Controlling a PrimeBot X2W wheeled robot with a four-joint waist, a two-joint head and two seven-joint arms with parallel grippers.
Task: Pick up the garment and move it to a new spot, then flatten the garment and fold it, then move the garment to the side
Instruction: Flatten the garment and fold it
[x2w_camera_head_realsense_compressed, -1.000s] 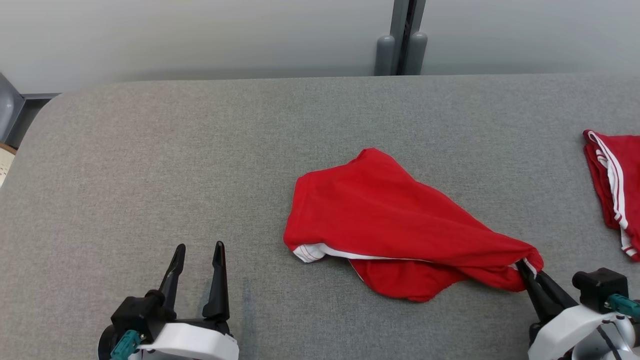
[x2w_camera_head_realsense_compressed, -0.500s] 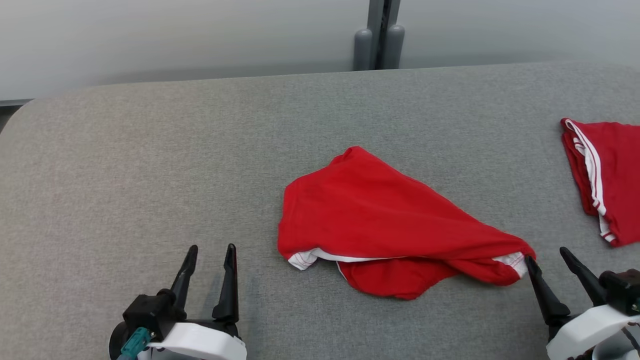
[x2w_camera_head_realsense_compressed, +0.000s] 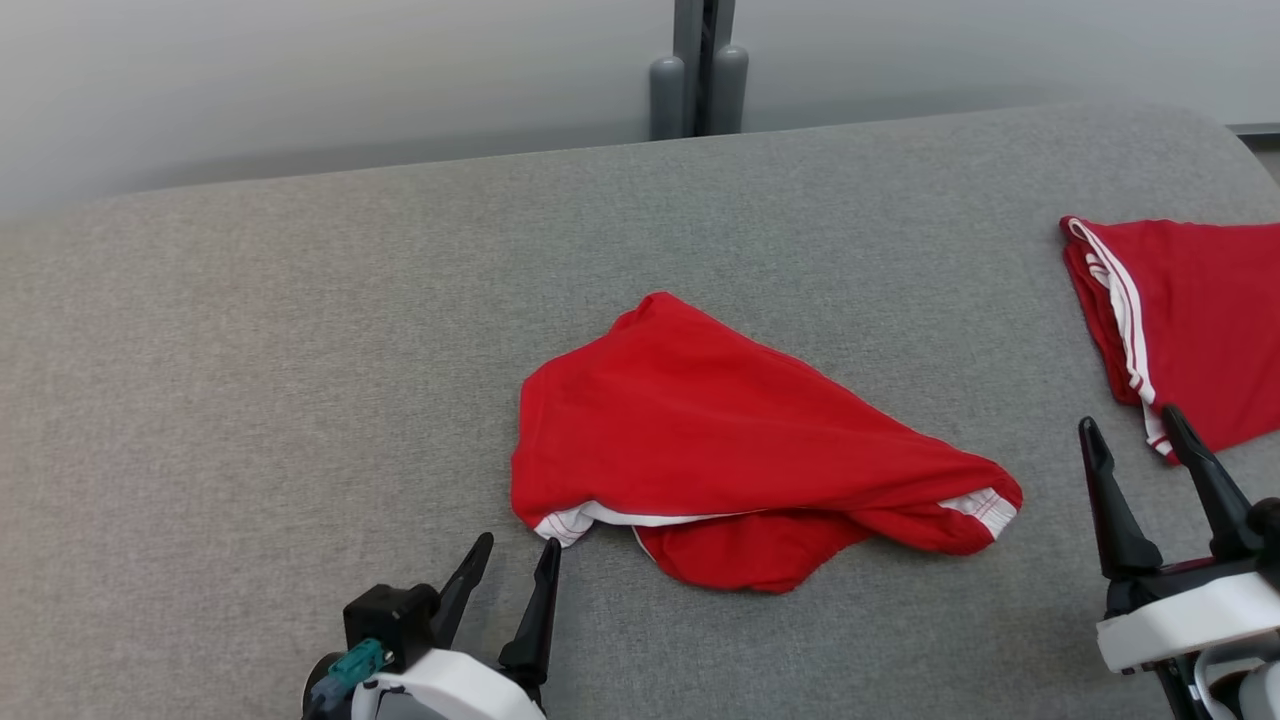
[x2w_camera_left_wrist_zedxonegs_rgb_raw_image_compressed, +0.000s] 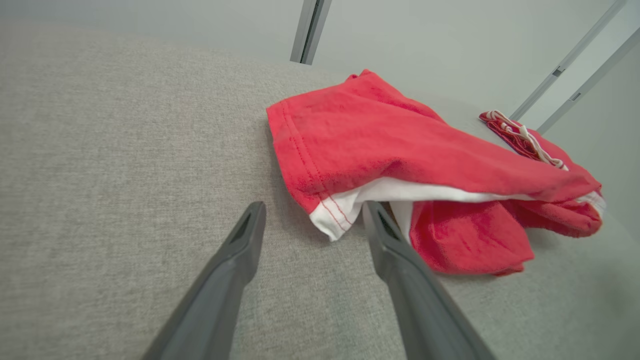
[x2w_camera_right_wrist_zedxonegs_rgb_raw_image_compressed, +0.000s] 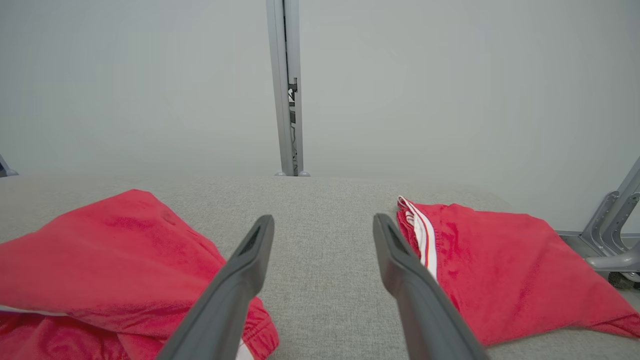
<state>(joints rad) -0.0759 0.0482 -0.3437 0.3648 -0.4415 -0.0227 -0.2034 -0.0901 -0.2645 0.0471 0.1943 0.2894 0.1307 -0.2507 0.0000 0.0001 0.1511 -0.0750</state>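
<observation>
covering the whole work area was a grey woven fabric surface (x2w_camera_head_realsense_compressed: 300, 350) with rounded far corners. behind it stood a plain pale wall (x2w_camera_head_realsense_compressed: 300, 80) split by one grey upright post (x2w_camera_head_realsense_compressed: 697, 70). in the right wrist view, a grey metal frame (x2w_camera_right_wrist_zedxonegs_rgb_raw_image_compressed: 612, 225) stood past the surface's right end.

two red garments lay on the surface. the task's red garment (x2w_camera_head_realsense_compressed: 720, 430) sat crumpled near the middle, white trim showing along its near edge and at its right corner. one folded red garment with white stripes (x2w_camera_head_realsense_compressed: 1200, 310) lay well apart at the right side. two grippers were in view.

the left gripper (x2w_camera_head_realsense_compressed: 520, 543) was spread and held nothing. its fingertips were just beside the garment's white-hemmed near-left corner, though whether they touched the cloth could not be told. the right gripper (x2w_camera_head_realsense_compressed: 1128, 420) was also spread and held nothing, standing between the two garments.

a second before, the right gripper had been pinched on the garment's right corner, with the cloth drawn to a point there. it had since let go and stood apart from that corner, which lay slack on the surface. the left gripper had been well apart from the garment then and had since come close to it. the whole head view had also shifted, with the post sitting further left in it.
</observation>
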